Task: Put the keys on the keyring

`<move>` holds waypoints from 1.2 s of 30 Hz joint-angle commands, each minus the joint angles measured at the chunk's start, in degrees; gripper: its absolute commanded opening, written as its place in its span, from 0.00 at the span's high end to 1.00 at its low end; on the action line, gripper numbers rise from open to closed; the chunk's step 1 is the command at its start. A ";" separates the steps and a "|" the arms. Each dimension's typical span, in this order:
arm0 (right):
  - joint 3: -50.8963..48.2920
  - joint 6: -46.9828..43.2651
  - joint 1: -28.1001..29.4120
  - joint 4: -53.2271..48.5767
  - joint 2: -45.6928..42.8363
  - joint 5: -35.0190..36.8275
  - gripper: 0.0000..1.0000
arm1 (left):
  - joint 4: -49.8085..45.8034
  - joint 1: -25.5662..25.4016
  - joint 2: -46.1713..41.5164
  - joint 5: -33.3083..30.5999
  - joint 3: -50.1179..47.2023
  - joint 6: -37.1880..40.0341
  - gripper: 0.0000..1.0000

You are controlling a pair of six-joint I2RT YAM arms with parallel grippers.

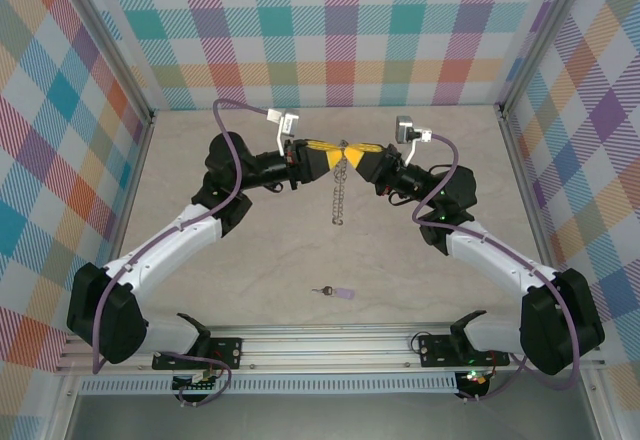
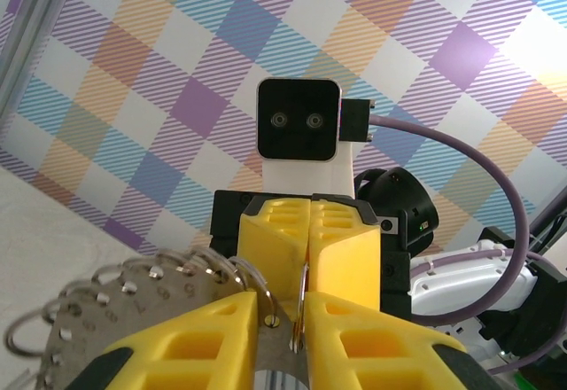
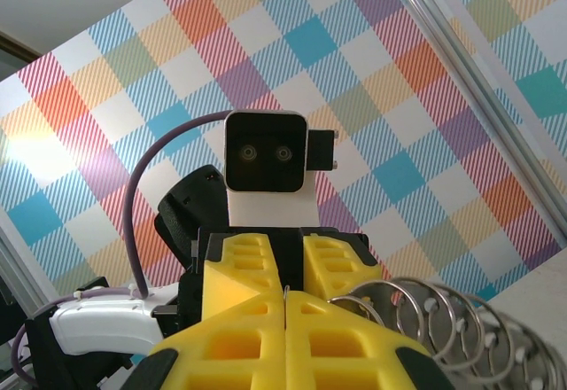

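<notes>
Presently pinching large thin silvery-grey metal keyring, rimmed with wire loops, in mid-air with right gripper, pressed together on its edge. Meeting head-on with left gripper, nearly together around same edge; cannot tell whether gripping. Lying on beige table near front, well apart from keyring: tiny dark metal key with pale lilac oblong tag.

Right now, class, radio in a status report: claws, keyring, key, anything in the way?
Left claw and right claw tip to tip, left still closing, right shut on keyring, hanging between them. Key with lilac tag flat on table, untouched. Nothing seen in the way.
</notes>
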 commanded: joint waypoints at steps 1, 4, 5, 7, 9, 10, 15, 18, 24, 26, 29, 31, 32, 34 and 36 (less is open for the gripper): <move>-0.13 0.35 0.11 3.15 -0.51 0.25 1.00 | 2.96 -0.49 0.23 0.22 2.27 -0.28 0.81; -0.09 0.36 0.10 3.06 -0.51 0.11 1.00 | 2.90 -0.49 0.27 0.03 2.35 -0.22 0.82; -0.21 0.36 0.12 2.95 -0.48 0.26 1.00 | 2.93 -0.49 0.28 -0.01 2.36 -0.23 0.82; -0.29 0.36 0.13 2.96 -0.59 0.24 1.00 | 2.84 -0.49 0.31 -0.07 2.43 -0.14 0.82; -0.30 0.36 0.06 2.94 -0.56 0.20 1.00 | 2.70 -0.49 0.31 -0.08 2.65 -0.09 0.82; -0.31 0.36 0.10 2.86 -0.57 0.21 1.00 | 2.71 -0.49 0.33 -0.19 2.62 -0.13 0.82; -0.39 0.36 0.06 2.78 -0.60 0.12 1.00 | 2.52 -0.49 0.36 -0.43 2.65 0.02 0.86; -0.48 0.28 0.05 2.68 -0.55 0.26 1.00 | 2.47 -0.49 0.47 -0.37 2.71 0.11 0.94; -0.34 0.18 0.09 2.39 -0.64 0.20 1.00 | 1.69 -0.46 0.48 0.38 2.75 0.40 1.00; -0.24 0.16 0.12 2.25 -0.66 0.20 1.00 | 1.01 -0.49 0.31 0.92 2.71 0.91 1.00; -0.04 0.15 0.08 1.85 -0.68 0.15 1.00 | -0.27 -0.68 -0.08 1.16 2.63 2.12 1.00; -0.02 0.02 0.07 0.81 -1.21 0.66 0.85 | -1.63 -0.84 -0.42 0.89 2.54 3.23 1.00; -0.26 -0.42 -0.05 -0.32 -1.96 1.30 0.71 | -2.33 -0.84 -0.72 0.57 2.38 3.97 1.00; -0.80 -1.47 -0.77 -3.75 -4.41 1.99 0.58 | -4.36 -0.84 -1.56 -0.56 2.18 5.74 1.00; -1.97 -3.00 -2.09 -9.59 -8.63 3.47 0.47 | -6.13 -0.84 -2.52 -1.66 1.76 7.45 1.00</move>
